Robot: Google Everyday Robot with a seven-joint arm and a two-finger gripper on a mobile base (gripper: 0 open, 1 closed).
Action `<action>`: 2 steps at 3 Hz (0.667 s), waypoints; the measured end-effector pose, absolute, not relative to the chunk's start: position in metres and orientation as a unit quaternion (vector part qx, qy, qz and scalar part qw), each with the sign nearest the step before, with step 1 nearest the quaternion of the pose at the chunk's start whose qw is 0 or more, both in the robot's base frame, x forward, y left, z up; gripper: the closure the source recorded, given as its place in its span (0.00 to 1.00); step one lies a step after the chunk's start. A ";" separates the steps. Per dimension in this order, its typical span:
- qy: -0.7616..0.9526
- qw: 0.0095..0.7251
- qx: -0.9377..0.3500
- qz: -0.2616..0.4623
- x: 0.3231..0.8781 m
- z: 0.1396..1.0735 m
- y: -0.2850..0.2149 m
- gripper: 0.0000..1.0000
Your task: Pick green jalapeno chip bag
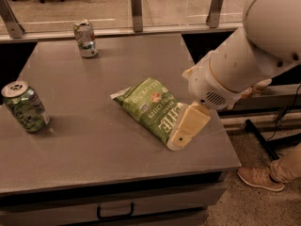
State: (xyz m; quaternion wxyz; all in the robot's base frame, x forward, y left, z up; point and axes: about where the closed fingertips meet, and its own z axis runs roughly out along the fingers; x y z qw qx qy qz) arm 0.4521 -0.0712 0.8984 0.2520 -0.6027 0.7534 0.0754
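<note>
The green jalapeno chip bag (146, 106) lies flat near the middle of the grey table (94, 145), its long side running from upper left to lower right. My gripper (182, 136) comes in from the right on a large white arm (244, 55). It hangs just over the bag's lower right end and covers that end. I cannot tell whether it touches the bag.
A green soda can (26, 107) stands at the table's left edge. A pale silver-green can (85, 38) stands at the back left. A glass railing with posts (136, 8) runs behind the table. A person's shoe (261, 178) is on the floor at the right.
</note>
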 end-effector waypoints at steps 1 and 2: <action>0.738 0.266 -0.616 0.076 0.472 0.870 -0.043 0.00; 0.736 0.265 -0.619 0.075 0.487 0.847 -0.034 0.00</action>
